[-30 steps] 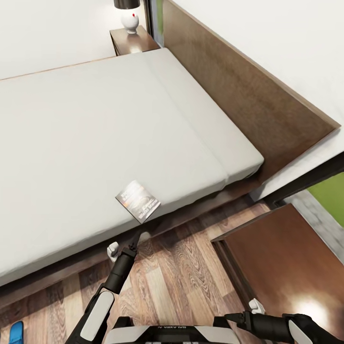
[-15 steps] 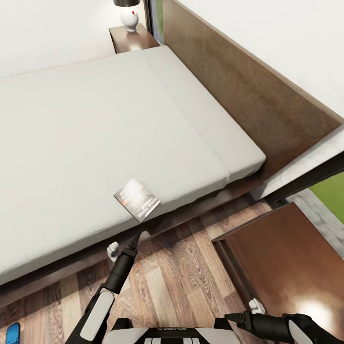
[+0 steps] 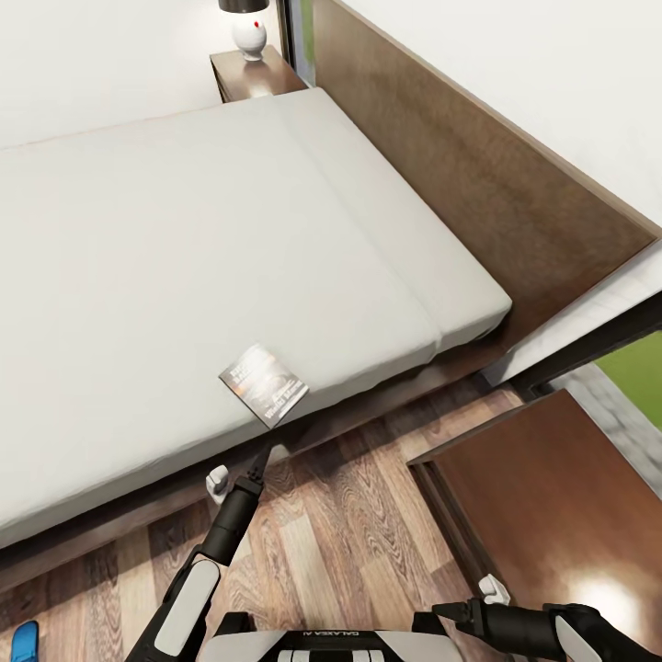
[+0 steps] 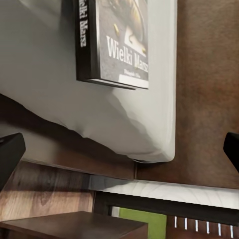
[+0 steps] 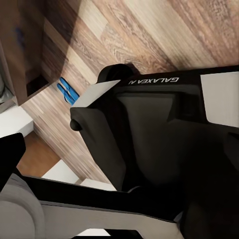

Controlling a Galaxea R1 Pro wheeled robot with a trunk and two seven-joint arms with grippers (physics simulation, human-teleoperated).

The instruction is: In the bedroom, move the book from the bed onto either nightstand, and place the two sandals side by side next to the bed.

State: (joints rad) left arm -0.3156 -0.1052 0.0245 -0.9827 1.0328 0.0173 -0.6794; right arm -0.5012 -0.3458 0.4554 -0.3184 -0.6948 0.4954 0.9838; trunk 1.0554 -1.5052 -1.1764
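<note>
The book (image 3: 264,384) lies flat on the grey mattress of the bed (image 3: 184,239), close to its near edge; the left wrist view shows its dark cover and white lettering (image 4: 117,42). My left gripper (image 3: 239,471) hangs open over the floor just short of the bed frame, below the book and apart from it, its fingertips (image 4: 10,154) spread wide. My right gripper (image 3: 471,599) is open and empty, low beside the near nightstand (image 3: 542,496). One blue sandal (image 3: 24,638) peeks in at the bottom left. The right wrist view shows both sandals (image 5: 66,92) together on the floor.
A second nightstand (image 3: 253,78) with a white lamp (image 3: 249,35) stands at the far side of the bed. The brown headboard (image 3: 478,175) runs along the right. Wood-plank floor (image 3: 349,533) lies between the bed and the near nightstand. My own base (image 5: 149,129) is in the right wrist view.
The head view has shifted slightly, sliding the bed and sandal a little in the picture. The book has not moved on the bed. Both arms hold the same pose.
</note>
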